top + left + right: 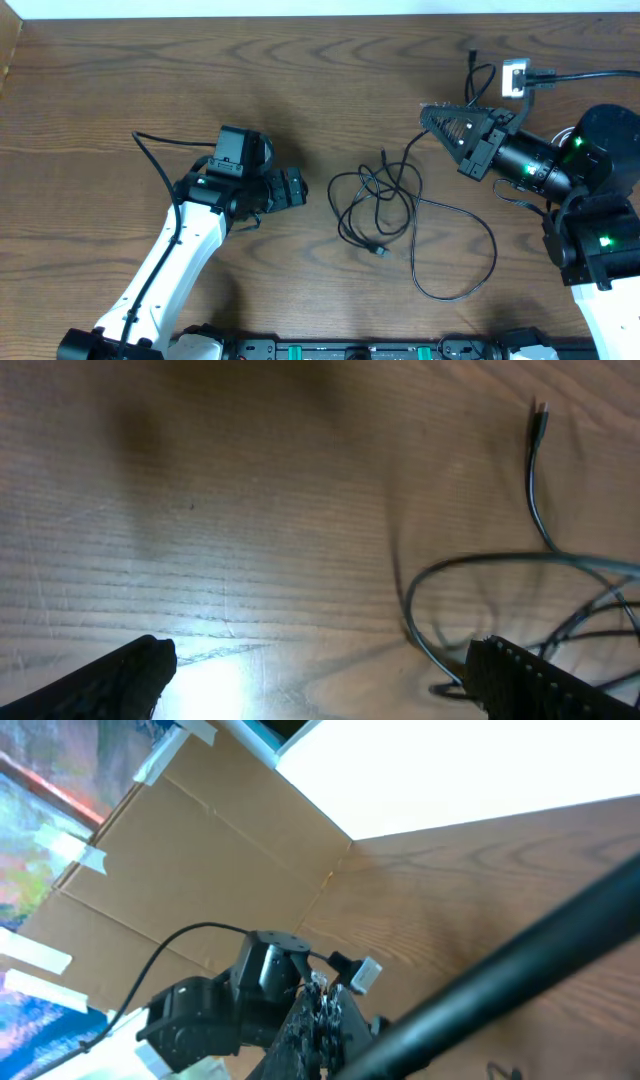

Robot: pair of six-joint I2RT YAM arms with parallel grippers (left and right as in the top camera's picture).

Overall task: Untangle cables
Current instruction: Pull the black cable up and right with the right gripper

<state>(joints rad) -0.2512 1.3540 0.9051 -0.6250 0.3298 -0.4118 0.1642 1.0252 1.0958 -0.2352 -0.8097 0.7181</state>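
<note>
Several thin black cables lie in one loose knot mid-bench, between the arms. Coils sit left and one wide loop trails down-right, so the long axis runs upper-left to lower-right. One plug at the knot's lower edge points down-right. One strand climbs toward the right gripper: jaws shut, can't tell if they pinch it. Left gripper sits just left of the knot, jaws wide apart, empty.

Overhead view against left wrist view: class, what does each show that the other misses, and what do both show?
Only overhead: the shut right gripper and the whole tangle of cables, seen from above. Only left wrist: a close look through the left gripper, wide open with nothing in it, and one loose plug end beyond. Both: the black cables lying on the wooden table.
</note>
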